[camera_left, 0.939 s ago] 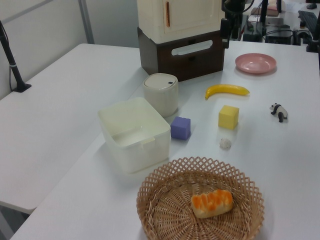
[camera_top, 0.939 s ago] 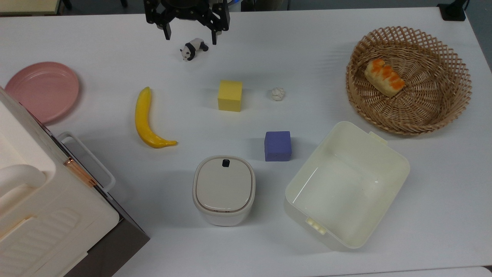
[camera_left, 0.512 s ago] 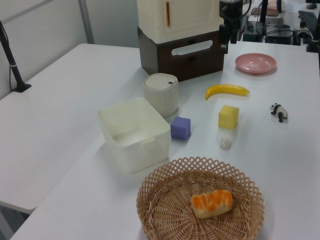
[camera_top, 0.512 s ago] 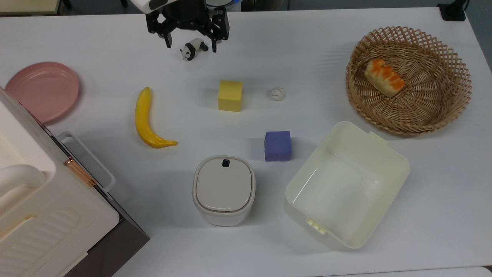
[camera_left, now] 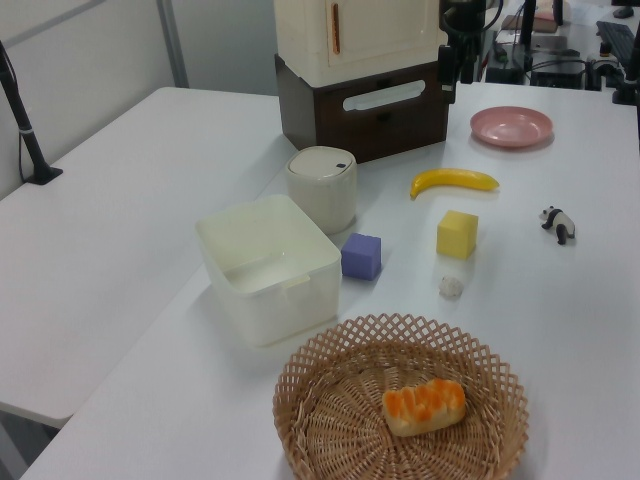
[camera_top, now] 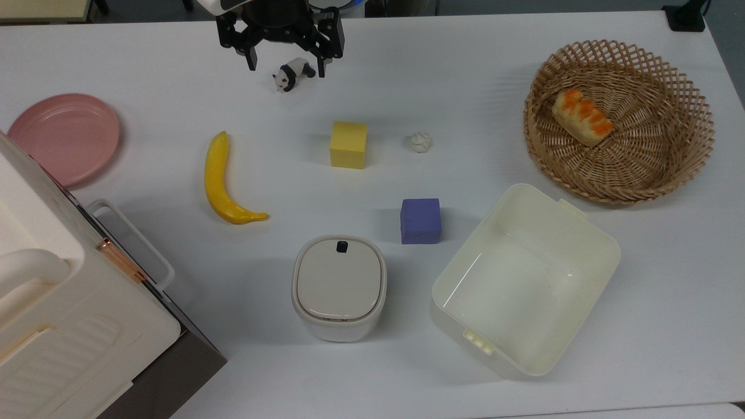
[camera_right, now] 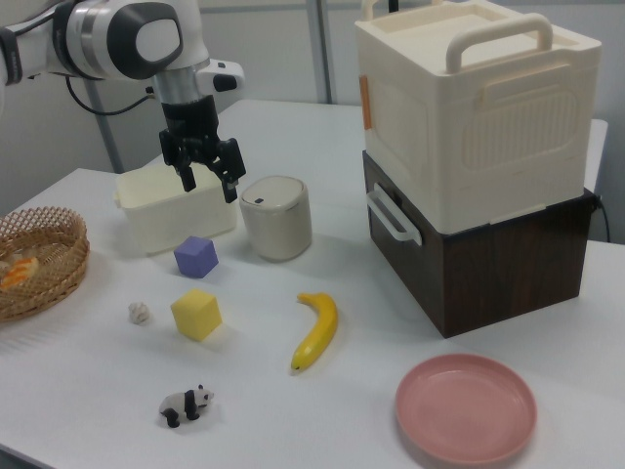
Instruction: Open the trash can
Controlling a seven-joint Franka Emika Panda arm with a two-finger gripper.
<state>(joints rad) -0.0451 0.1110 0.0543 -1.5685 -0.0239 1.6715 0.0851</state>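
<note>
The trash can (camera_top: 339,288) is a small white rounded-square bin with its beige-grey lid down and a black button (camera_top: 342,247) at the rim. It stands near the table's front in the top view, and also shows as the trash can (camera_left: 322,185) and the trash can (camera_right: 276,217). My gripper (camera_top: 286,64) hangs open at the top view's upper edge, above a panda figure (camera_top: 294,74) and far from the bin. In the right view my gripper (camera_right: 208,184) is high over the table with nothing between its fingers. My gripper (camera_left: 447,82) is at the back of the left view.
A large cream appliance (camera_top: 64,302) on a dark base stands at the top view's lower left. A cream tub (camera_top: 524,279) sits right of the bin. A purple cube (camera_top: 420,220), yellow cube (camera_top: 348,144), banana (camera_top: 223,180), pink plate (camera_top: 64,137), small white ball (camera_top: 420,141) and wicker basket (camera_top: 687,151) lie around.
My gripper has shifted slightly toward the top view's front and stayed open, with more of the white arm showing at the top edge. The trash can's lid has not moved.
</note>
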